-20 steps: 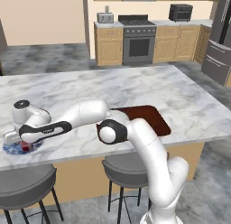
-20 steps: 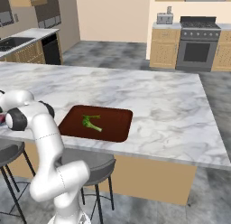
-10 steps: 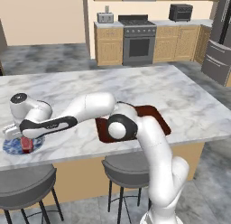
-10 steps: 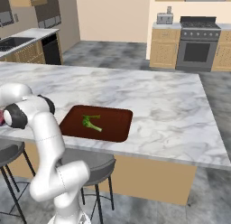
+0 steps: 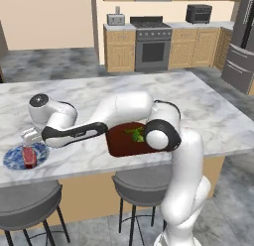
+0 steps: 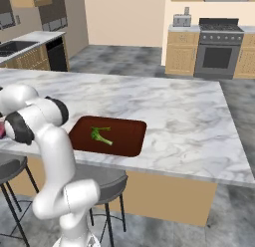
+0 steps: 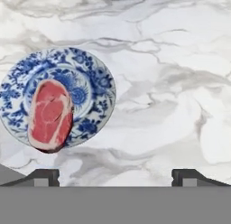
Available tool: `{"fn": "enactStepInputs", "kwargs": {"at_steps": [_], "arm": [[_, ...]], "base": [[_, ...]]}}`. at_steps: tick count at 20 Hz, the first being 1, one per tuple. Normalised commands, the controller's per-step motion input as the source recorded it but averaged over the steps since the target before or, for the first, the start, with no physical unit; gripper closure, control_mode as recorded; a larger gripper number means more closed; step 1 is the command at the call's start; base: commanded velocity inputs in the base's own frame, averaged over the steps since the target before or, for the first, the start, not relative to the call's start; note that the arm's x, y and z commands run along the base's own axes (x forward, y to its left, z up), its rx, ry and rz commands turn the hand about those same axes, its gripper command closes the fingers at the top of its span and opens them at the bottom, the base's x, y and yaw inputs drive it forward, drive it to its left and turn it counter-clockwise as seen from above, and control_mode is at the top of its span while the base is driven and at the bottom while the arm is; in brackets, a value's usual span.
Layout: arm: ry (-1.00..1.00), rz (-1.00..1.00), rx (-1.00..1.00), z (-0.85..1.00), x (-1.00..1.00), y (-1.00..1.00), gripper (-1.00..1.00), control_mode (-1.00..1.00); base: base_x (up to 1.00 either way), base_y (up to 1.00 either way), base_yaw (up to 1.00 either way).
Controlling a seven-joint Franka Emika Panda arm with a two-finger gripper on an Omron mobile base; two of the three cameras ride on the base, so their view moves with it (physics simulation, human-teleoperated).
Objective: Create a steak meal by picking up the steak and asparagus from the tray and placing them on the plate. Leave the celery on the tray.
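The steak (image 7: 50, 115) lies on the blue-and-white plate (image 7: 94, 78), toward its 8 o'clock rim, on your marble counter (image 7: 171, 83). Your gripper (image 7: 115, 175) hangs above the bare counter at the plate's 4 o'clock, jaws spread wide and empty. From your right base camera, the tray (image 6: 127, 136) sits at the counter's near edge, a green stalk (image 6: 99, 136) lying on its left half.
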Motion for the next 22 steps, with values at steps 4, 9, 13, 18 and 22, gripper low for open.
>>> {"fn": "enactStepInputs", "kwargs": {"at_steps": [4,9,13,18,22], "arm": [[-0.08,0.0,0.18,0.25,-0.03,-1.0,-1.0,-1.0],[0.0,0.0,0.18,0.32,0.0,-1.0,-1.0,-1.0],[0.01,-0.09,0.22,0.31,0.0,-1.0,-1.0,-1.0],[0.12,-0.22,0.24,0.32,0.09,-1.0,-1.0,-1.0],[0.26,-0.21,0.1,0.23,0.18,-1.0,-1.0,-1.0]], "base": [[0.0,0.0,0.0],[0.0,0.0,0.0],[0.0,0.0,0.0],[0.0,0.0,0.0],[0.0,0.0,0.0]]}}
